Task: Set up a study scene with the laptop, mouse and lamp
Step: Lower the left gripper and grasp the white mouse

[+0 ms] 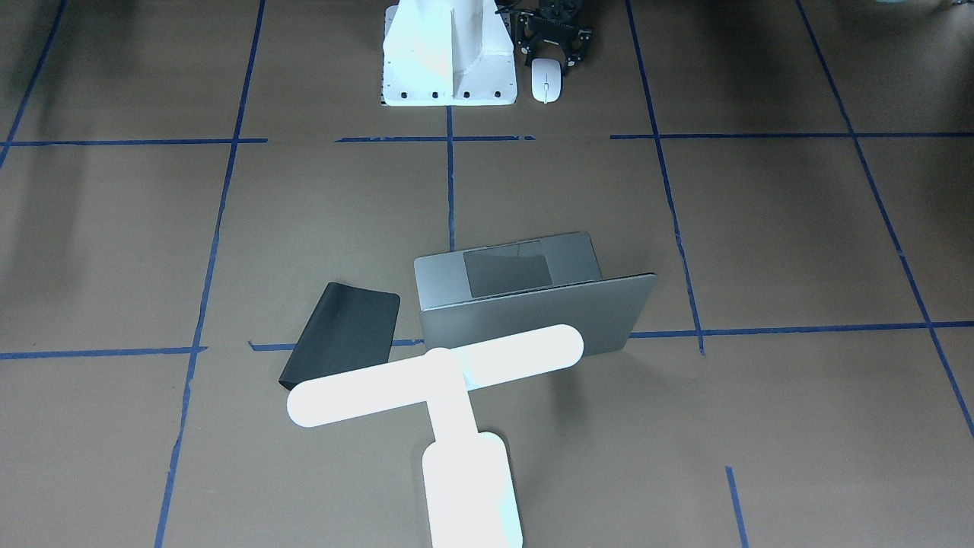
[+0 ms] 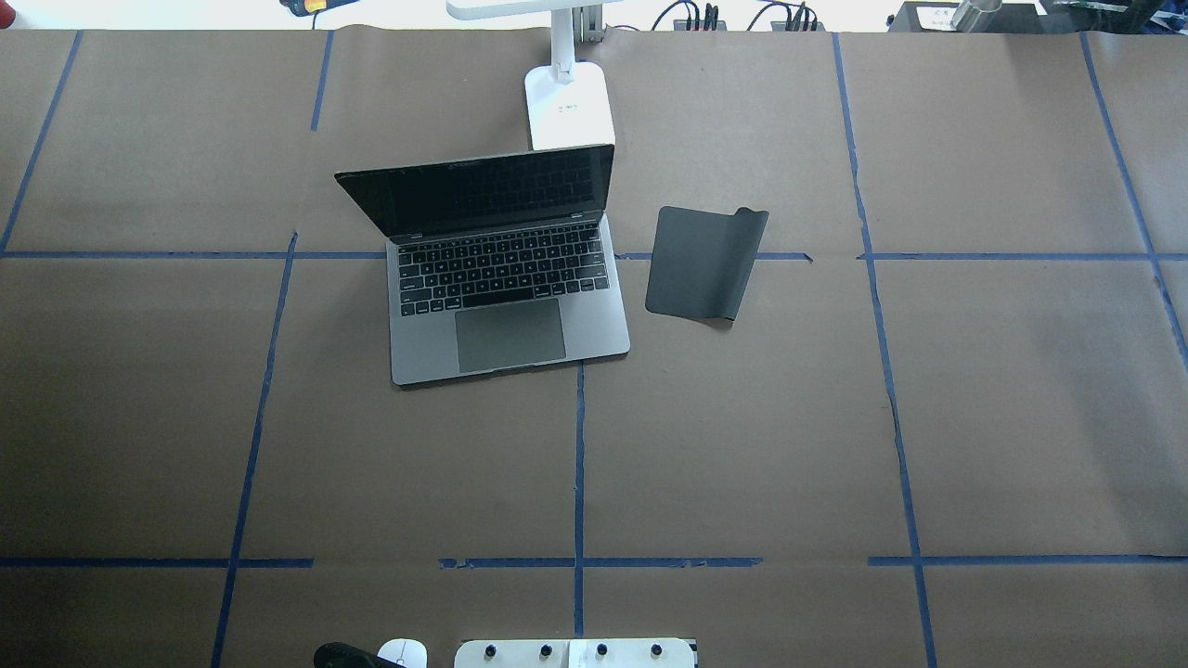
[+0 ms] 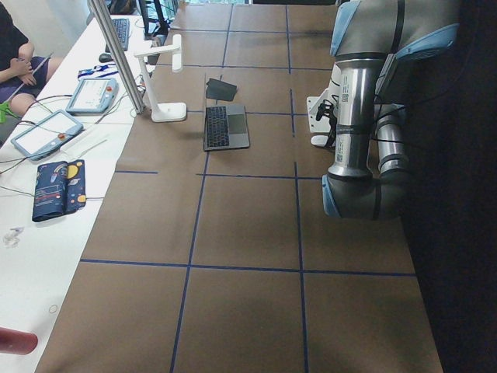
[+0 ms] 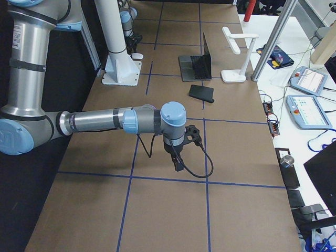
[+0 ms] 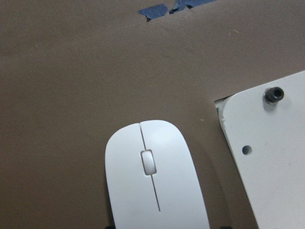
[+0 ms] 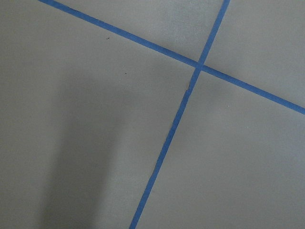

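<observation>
Glossy white plastic mouse (image 5: 155,186); matt silver metal laptop (image 2: 418,345); smooth white plastic lamp (image 1: 434,377); matt black mat (image 2: 701,262); table (image 2: 742,445) covered in brown paper.

Desk (image 2: 742,445) covered in brown paper, gridded with blue tape lines (image 2: 579,464). White side table (image 3: 31,256) runs along its far edge, holding two teach pendants (image 3: 43,134) and a patterned pouch (image 3: 58,189). Aluminium post (image 3: 116,54) at table edge. Even overhead light, soft shadows.
</observation>
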You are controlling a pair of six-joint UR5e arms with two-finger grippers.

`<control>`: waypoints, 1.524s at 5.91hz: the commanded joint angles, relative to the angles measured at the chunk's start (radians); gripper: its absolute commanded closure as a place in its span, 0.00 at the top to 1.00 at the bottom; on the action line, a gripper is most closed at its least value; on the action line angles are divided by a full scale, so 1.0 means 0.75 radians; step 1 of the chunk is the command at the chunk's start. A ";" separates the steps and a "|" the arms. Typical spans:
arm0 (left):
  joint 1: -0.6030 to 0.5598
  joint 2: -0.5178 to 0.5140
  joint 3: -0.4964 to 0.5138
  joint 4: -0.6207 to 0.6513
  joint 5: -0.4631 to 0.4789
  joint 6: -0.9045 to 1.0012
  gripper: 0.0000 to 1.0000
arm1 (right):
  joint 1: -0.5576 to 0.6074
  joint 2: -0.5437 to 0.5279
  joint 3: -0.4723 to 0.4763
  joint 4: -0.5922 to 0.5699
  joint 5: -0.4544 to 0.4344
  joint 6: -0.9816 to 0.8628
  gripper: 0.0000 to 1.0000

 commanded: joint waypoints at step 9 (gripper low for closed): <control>-0.162 -0.005 -0.129 0.009 -0.014 0.026 0.04 | 0.000 0.007 -0.012 -0.002 0.014 0.000 1.00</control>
